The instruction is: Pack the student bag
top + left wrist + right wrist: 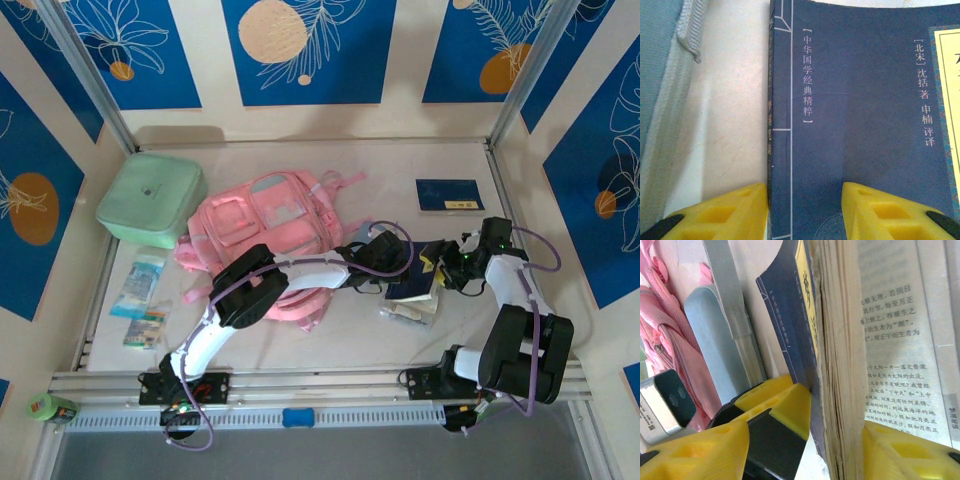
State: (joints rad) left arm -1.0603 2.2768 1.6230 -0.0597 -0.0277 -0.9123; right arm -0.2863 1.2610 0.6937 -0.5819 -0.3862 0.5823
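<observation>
White tabletop bears a blue book (412, 287) beside the student bag (270, 235); both grippers are at it, the right one closing around it.

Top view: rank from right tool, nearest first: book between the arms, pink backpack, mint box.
From the right tool:
1. Dark blue book, right at it, between the arms.
2. Pink backpack, to its left, mid-table.
3. Mint-green box, far left corner.
</observation>
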